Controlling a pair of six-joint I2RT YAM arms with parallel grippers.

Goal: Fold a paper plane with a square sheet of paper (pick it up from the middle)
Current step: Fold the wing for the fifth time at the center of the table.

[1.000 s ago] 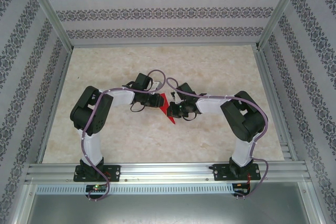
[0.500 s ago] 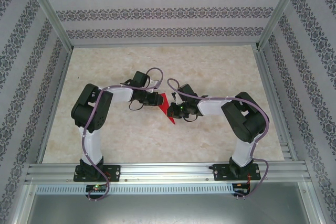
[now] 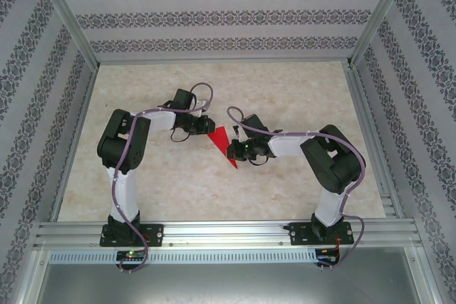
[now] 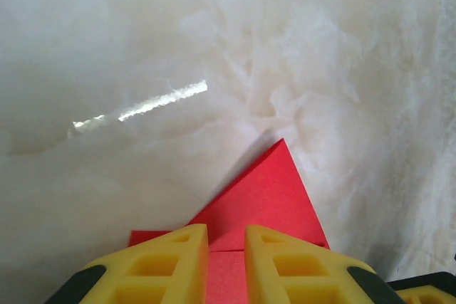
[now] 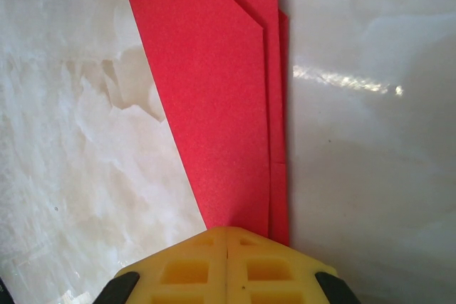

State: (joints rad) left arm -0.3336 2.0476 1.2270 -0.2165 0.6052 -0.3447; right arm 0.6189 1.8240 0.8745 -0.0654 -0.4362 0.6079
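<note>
left gripper (image 4: 226, 265): blocky yellow fingers (image 4: 167, 261) with hollow cells, jaws only a narrow slit apart. It sits over one edge of the red paper sheet (image 4: 265, 190). Red shows in the slit, but nothing is clearly pinched.

Sheet: thin matte red, folded into a pointed wedge with layered flaps and straight sharp creases. It lies mid-table between both grippers.

table (image 3: 142, 97): glossy cream marble-look top with a glare streak.

right gripper (image 5: 226, 247): same yellow fingers, pressed fully together, tips touching the sheet's narrow end. Can't tell if the paper is pinched or just pressed down.
</note>
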